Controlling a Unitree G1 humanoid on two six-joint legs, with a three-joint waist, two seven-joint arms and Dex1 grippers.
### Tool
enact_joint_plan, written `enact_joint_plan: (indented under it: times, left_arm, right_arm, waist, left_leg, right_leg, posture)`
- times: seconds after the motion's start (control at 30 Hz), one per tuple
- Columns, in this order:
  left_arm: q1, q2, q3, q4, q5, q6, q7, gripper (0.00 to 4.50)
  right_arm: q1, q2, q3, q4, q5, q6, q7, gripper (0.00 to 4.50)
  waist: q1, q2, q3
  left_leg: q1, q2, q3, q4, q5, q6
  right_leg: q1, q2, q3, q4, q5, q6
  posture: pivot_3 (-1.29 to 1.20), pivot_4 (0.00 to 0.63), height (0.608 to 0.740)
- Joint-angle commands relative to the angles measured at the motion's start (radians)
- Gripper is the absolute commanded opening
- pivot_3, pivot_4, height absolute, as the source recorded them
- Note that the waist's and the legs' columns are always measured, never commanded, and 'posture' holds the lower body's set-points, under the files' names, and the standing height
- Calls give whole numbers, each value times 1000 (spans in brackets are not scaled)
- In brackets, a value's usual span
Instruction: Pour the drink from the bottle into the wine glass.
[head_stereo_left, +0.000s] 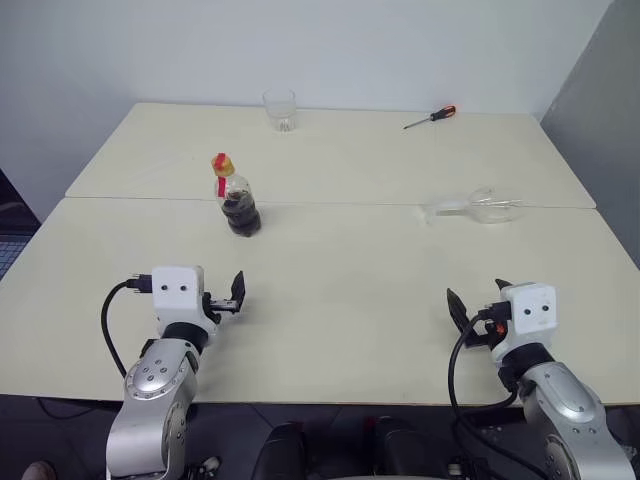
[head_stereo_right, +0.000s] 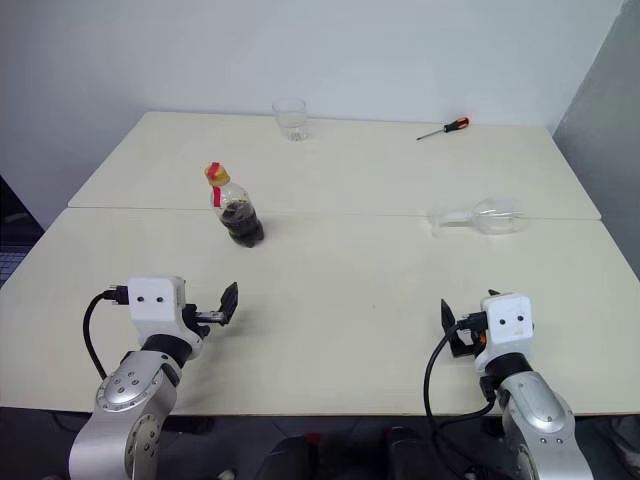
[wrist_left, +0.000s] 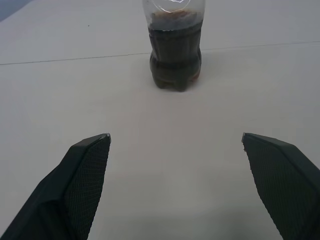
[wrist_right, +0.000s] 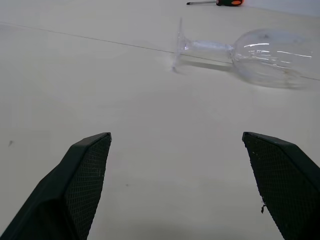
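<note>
The bottle (head_stereo_left: 238, 200) is seen standing upright on the counter (head_stereo_left: 340, 300), with its yellow cap on and the dark drink (wrist_left: 175, 60) filling its lower part. It is placed ahead of the left pincer (head_stereo_left: 228, 298), a little toward the middle, and well apart from it. The left pincer is held wide open and empty, just above the counter near the front edge. The right pincer (head_stereo_left: 478, 315) is also held wide open and empty, near the front edge on the other side.

The wine glass (head_stereo_left: 478, 207) is not standing: it is laid on its side. Its long axis runs across the counter, with the foot turned toward the middle and the bowl toward the right edge. It is found ahead of the right pincer and well apart from it, so the right arm is judged to be the nearer one for it, and the left arm for the bottle. It is judged that the glass must be set upright before any pouring is possible.

In the left wrist view the bottle is shown straight between the two fingers (wrist_left: 75, 180), farther on. In the right wrist view the stem and foot of the glass are shown clearly. In the head views a tumbler (head_stereo_left: 280, 109) and a screwdriver (head_stereo_left: 431, 117) are seen at the far edge.
</note>
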Motion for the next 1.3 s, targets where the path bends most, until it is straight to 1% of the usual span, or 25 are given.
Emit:
enact_joint_plan:
  times: [0.03,0.3,0.43,0.57,0.67,0.8,0.9,0.97,1.3]
  left_arm:
    - [-7,12,-3,-19,11,-5,8,4488]
    - [-9,-3,-5,-8,-1,-25,18,4488]
    - [-70,25,26,77,-31,-59,-21,4488]
    - [-144,86,43,253,-13,-166,-58,4488]
    - [-228,121,29,396,-11,-239,-92,4488]
    - [-317,143,3,510,-9,-306,-128,4488]
    - [-361,137,-2,563,-8,-338,-130,4488]
    - [-380,133,-9,582,-8,-356,-133,4488]
    - [-449,134,-42,676,8,-419,-135,4488]
  right_arm:
    - [-2,-12,-4,-19,10,-22,5,4500]
    - [-19,-33,10,-13,24,-23,23,4500]
    - [-57,-54,28,-4,63,-24,78,4500]
    - [-147,-83,51,6,147,1,156,4500]
    - [-233,-110,78,39,220,18,229,4500]
    - [-343,-121,86,62,332,60,291,4500]
    - [-403,-136,98,87,369,70,318,4500]
    - [-429,-144,108,103,381,71,328,4500]
    - [-500,-176,141,165,381,41,354,4500]
  waist:
    - [0,0,0]
    - [0,0,0]
    - [0,0,0]
    - [-1,0,1]
    - [0,0,1]
    - [0,0,1]
    - [0,-1,1]
    - [1,-1,1]
    - [1,-1,1]
  left_leg:
    - [0,0,0,0,0,0]
    - [0,0,0,0,0,0]
    - [0,-1,0,0,0,0]
    - [0,-1,0,-1,0,0]
    - [0,-1,0,0,0,0]
    - [-2,-1,-1,0,0,0]
    - [-3,-1,-1,-1,0,0]
    - [-3,-1,-1,-1,0,0]
    - [-3,0,-1,-1,0,0]
  right_leg:
    - [0,0,0,0,0,0]
    - [0,0,0,-1,0,0]
    - [0,0,0,-1,0,0]
    - [0,2,0,-1,0,0]
    - [0,1,-1,-2,0,0]
    - [0,1,-1,-4,1,1]
    - [0,1,-1,-6,4,-3]
    - [0,0,-1,-6,4,-3]
    - [0,-1,-2,-6,4,-3]
  posture:
    - [0,150,740]
    - [0,150,740]
    - [0,150,740]
    - [0,150,740]
    - [0,150,740]
    - [0,150,740]
    - [0,150,740]
    - [0,150,740]
    - [0,150,740]
